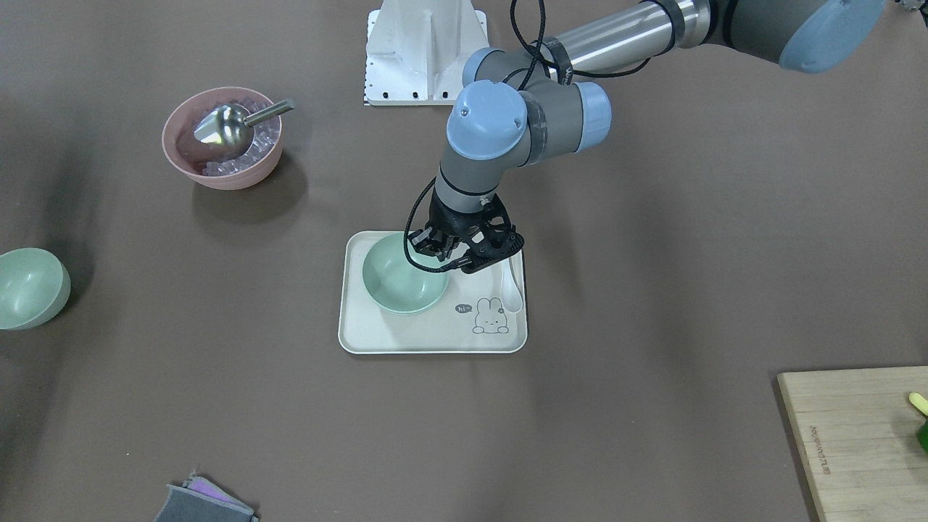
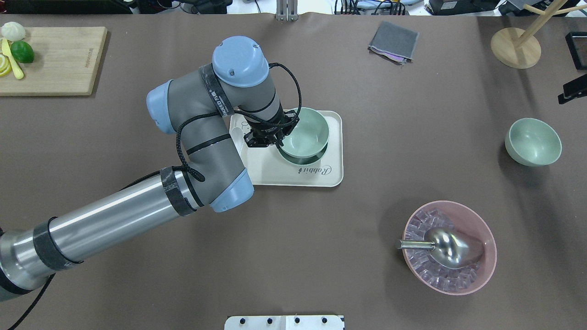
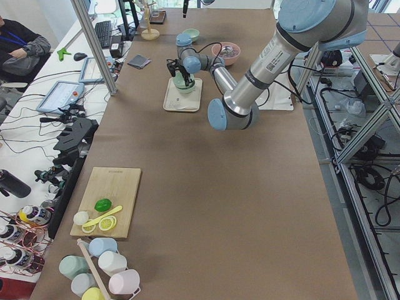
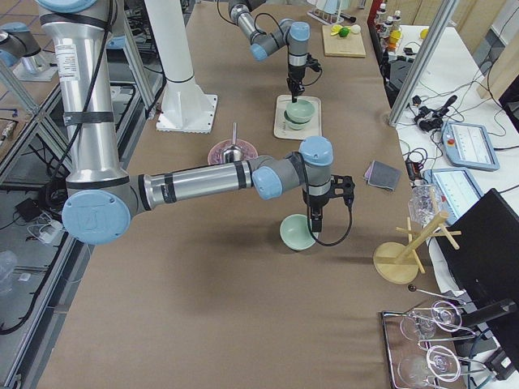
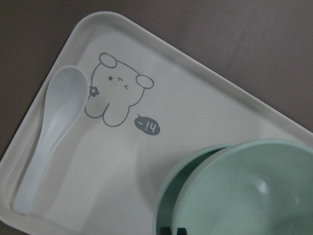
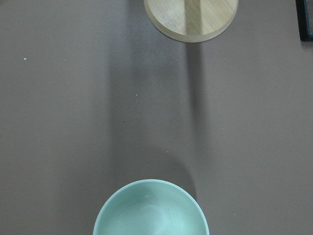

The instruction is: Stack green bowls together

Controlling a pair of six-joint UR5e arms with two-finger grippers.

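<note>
My left gripper is shut on the rim of a pale green bowl and holds it just above a second green bowl that sits on the cream tray. The left wrist view shows the held bowl over the lower bowl, slightly offset, with my fingertips at the bottom edge. A third green bowl stands alone on the table at the far right. My right gripper hangs just above that bowl; I cannot tell whether it is open or shut.
A white spoon lies on the tray. A pink bowl holds ice and a metal scoop. A cutting board with fruit lies far left, a grey cloth and a wooden stand at the back.
</note>
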